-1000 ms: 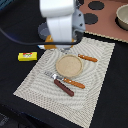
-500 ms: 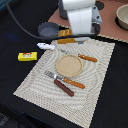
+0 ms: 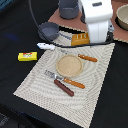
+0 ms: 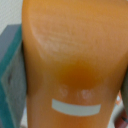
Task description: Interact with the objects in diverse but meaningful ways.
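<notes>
Nearest us, a brown sausage [image 3: 64, 88] lies on the striped placemat [image 3: 95, 95], with orange-handled cutlery [image 3: 70, 81] just beyond it, before the tan plate [image 3: 69, 64]. Beyond the plate, our claw [image 3: 95, 41] grips the orange bread loaf [image 4: 75, 60]. A yellow box [image 3: 27, 56] sits off the mat on the dark worktop [image 3: 15, 35].

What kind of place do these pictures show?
Probably a lab tabletop laid out as a pretend dining or kitchen setting: a striped placemat on a dark table, a tan plate with orange-handled cutlery beside it, and a robot arm above.
</notes>
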Controlling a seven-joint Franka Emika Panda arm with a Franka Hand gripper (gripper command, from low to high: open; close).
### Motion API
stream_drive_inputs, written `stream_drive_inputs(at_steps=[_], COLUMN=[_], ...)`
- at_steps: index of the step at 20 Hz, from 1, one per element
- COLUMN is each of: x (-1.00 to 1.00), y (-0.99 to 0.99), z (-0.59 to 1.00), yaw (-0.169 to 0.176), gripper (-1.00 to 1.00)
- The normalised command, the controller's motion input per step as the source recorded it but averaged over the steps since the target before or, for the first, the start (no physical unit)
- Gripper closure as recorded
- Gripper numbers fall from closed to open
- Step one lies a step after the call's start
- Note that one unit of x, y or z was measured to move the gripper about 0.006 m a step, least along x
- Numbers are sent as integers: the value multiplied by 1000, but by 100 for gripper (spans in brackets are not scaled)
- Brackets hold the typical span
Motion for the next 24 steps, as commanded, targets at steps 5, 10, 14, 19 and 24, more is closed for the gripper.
stream_drive_inputs(at_steps=[5,10,14,19,24], x=[381,281,299,321,294], y=[713,643,454,317,316], z=[-211,-190,-211,-190,-163], yaw=[26,28,13,0,0], gripper=[100,100,100,100,-100])
